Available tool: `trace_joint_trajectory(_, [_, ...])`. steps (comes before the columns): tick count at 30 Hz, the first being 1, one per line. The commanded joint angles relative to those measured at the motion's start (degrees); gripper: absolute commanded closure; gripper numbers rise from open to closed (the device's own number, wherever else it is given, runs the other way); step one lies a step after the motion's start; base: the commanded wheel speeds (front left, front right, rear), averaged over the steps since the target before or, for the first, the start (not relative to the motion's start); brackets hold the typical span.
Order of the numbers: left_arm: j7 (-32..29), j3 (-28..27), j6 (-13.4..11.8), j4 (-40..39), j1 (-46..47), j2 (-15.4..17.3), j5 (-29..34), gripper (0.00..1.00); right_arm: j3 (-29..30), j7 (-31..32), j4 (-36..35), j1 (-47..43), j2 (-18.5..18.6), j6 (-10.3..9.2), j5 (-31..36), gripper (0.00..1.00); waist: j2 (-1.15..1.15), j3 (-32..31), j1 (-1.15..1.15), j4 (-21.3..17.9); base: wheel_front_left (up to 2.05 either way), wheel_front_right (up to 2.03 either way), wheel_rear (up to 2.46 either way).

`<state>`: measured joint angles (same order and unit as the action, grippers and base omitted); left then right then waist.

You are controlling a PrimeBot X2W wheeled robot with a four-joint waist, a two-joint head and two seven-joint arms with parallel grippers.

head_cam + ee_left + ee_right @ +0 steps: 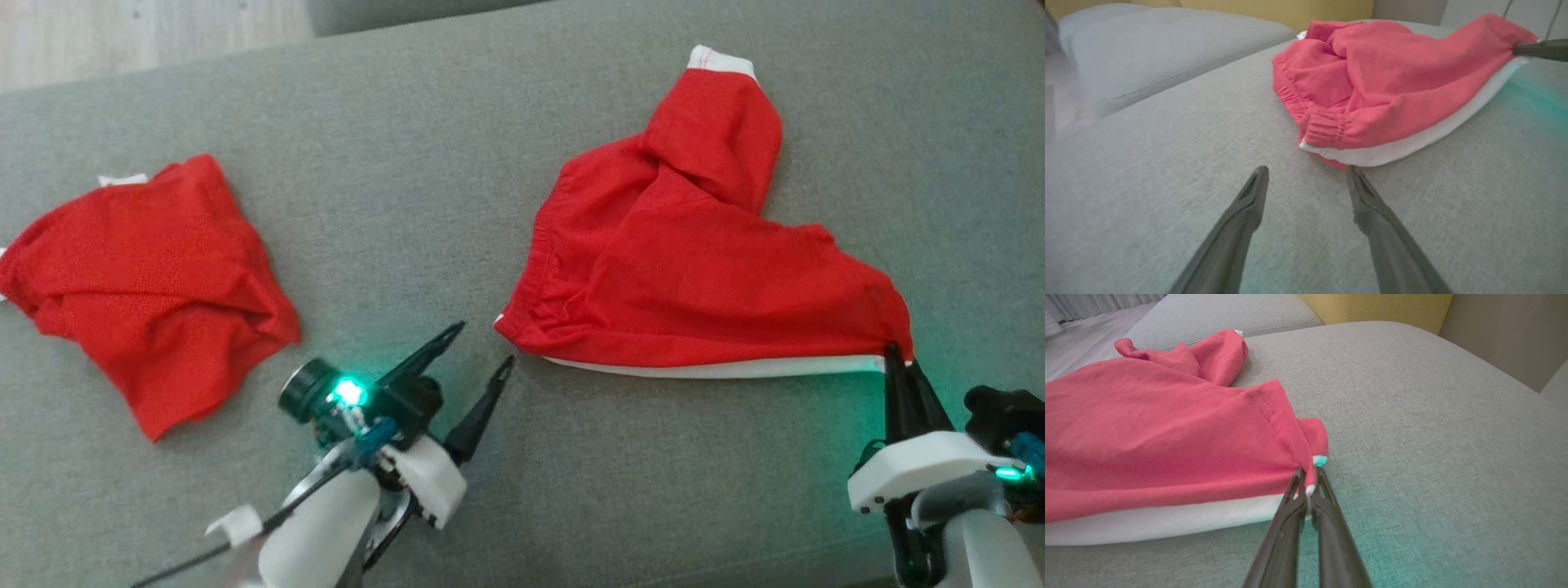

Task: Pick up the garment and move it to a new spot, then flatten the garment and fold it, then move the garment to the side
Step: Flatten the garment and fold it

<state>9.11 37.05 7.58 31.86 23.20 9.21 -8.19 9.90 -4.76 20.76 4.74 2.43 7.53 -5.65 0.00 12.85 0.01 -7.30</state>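
The garment (686, 269) is a pair of red shorts with a white side stripe, lying rumpled on the grey sofa cushion at centre right. My right gripper (900, 358) is shut on its near right corner, and the right wrist view shows the cloth (1147, 449) pinched between the tips of that gripper (1308, 477). My left gripper (482, 347) stands open just left of the garment's elastic waistband corner (1327, 130), with nothing between its fingers (1249, 200). The right gripper's tip (1535, 49) shows at the garment's far end in the left wrist view.
A second red garment (147, 286) lies crumpled at the left of the cushion. The grey sofa seat (490, 147) stretches between and behind both. A pale floor (122, 33) shows at the top left, beyond the cushion's edge.
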Motion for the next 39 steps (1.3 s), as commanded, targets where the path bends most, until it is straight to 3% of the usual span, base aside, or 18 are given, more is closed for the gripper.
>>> trace_joint_trajectory(1, [0.4,0.4,-0.1,-0.4,3.5,1.2,-0.9,0.00,-1.1,-0.1,-1.8,1.8,0.4,-0.04,-0.4,1.00,0.00,0.7,-0.01,-0.6,0.00,0.00,0.00])
trace_joint_trajectory(13, [3.5,9.2,-0.1,5.3,10.6,2.1,-7.1,0.00,-2.3,-1.0,-0.7,2.8,0.4,-0.04,-1.0,1.00,0.00,1.8,-0.01,-2.4,0.00,0.00,0.00])
trace_joint_trajectory(14, [3.8,9.9,-0.1,5.5,10.9,2.2,-7.6,0.07,-2.4,-1.0,-0.6,2.9,0.4,-0.04,-1.0,1.00,0.00,1.8,-0.01,-2.4,0.00,0.00,0.00])
trace_joint_trajectory(15, [4.1,10.8,-0.1,5.4,11.2,2.3,-8.0,0.55,-2.4,-1.1,-0.5,2.9,0.4,-0.04,-1.0,1.00,0.00,1.8,-0.01,-2.5,0.00,0.00,0.00])
trace_joint_trajectory(16, [4.3,11.6,-0.1,5.3,11.4,2.4,-8.4,0.88,-2.4,-1.1,-0.4,2.9,0.4,-0.04,-1.0,1.00,0.00,1.7,-0.01,-2.5,0.00,0.00,0.00])
trace_joint_trajectory(17, [4.6,12.5,-0.1,5.0,11.7,2.6,-8.8,1.00,-2.3,-1.2,-0.3,2.9,0.4,-0.04,-1.0,1.00,0.00,1.7,-0.01,-2.4,0.00,0.00,0.00])
trace_joint_trajectory(31, [5.8,16.1,-0.1,2.6,12.2,5.9,-11.6,1.00,-2.6,-0.9,-1.1,3.2,0.4,-0.04,0.1,1.00,0.00,-3.3,-0.01,0.0,0.00,0.00,0.00])
trace_joint_trajectory(39, [0.9,18.4,-0.1,-2.6,18.3,12.3,-16.2,1.00,-5.9,3.9,-8.2,8.6,0.4,-0.04,1.9,1.00,0.00,-8.5,-0.01,1.4,0.00,0.00,0.00])
